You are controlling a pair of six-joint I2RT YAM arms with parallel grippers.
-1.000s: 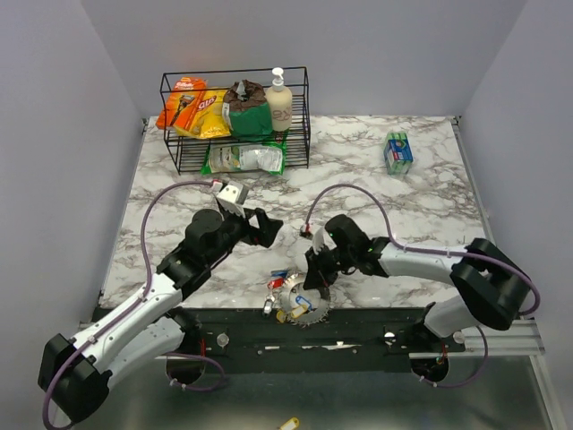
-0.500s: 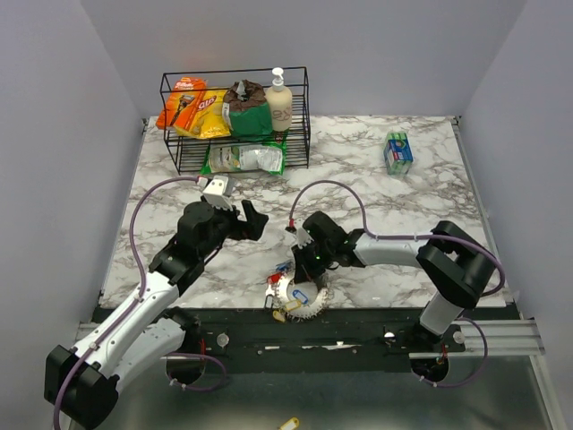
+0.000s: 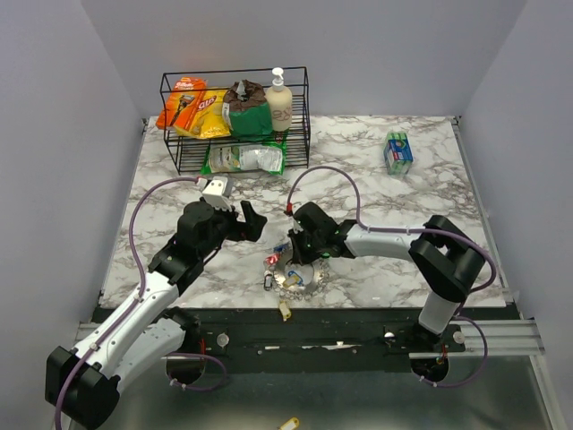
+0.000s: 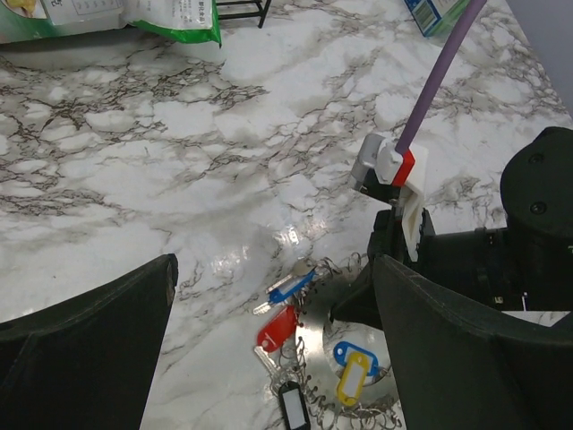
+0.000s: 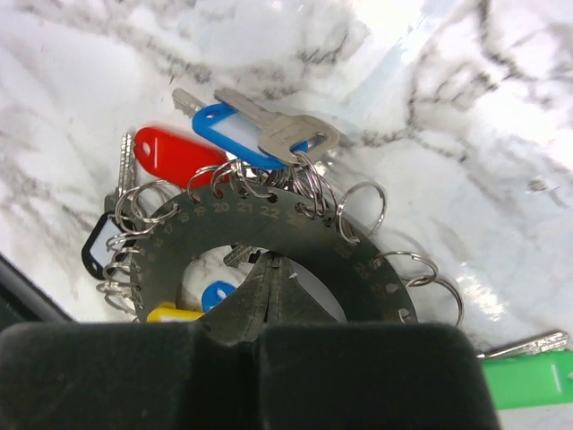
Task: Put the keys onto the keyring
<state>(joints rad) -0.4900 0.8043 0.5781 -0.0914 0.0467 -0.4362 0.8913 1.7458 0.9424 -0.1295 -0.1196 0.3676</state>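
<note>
- left gripper (image 3: 249, 219): spread wide and empty; hangs to the left of the right one, probably ready to feed keys
- right gripper (image 5: 269, 269): shut, pushing the keyring (image 5: 295, 235) by its inner rim, likely to shift it
- keyring: flat on the table (image 5: 466, 107), curving around those fingertips
- keys (image 5: 237, 134): red and blue tags just beyond the tips

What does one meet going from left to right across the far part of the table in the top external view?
orange snack bag → yellow snack bag → dark green pouch → soap bottle → blue-green box
</note>
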